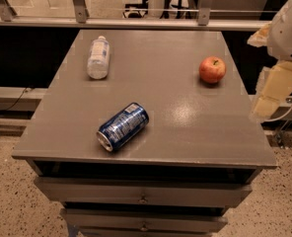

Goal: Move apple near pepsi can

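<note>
The apple [212, 69] is small, round and red with a short stem. It stands on the right side of the grey table top [156, 83]. The pepsi can [123, 126] is dark blue with white markings and lies on its side near the front of the table, left of centre, its silver end facing front-left. My gripper [273, 92] hangs at the right edge of the view, just off the table's right side, to the right of the apple and slightly nearer the front. It holds nothing that I can see.
A clear plastic bottle [98, 57] with a white cap lies on its side at the back left of the table. Drawers [143, 197] sit under the table top. A metal railing [136, 21] runs behind the table.
</note>
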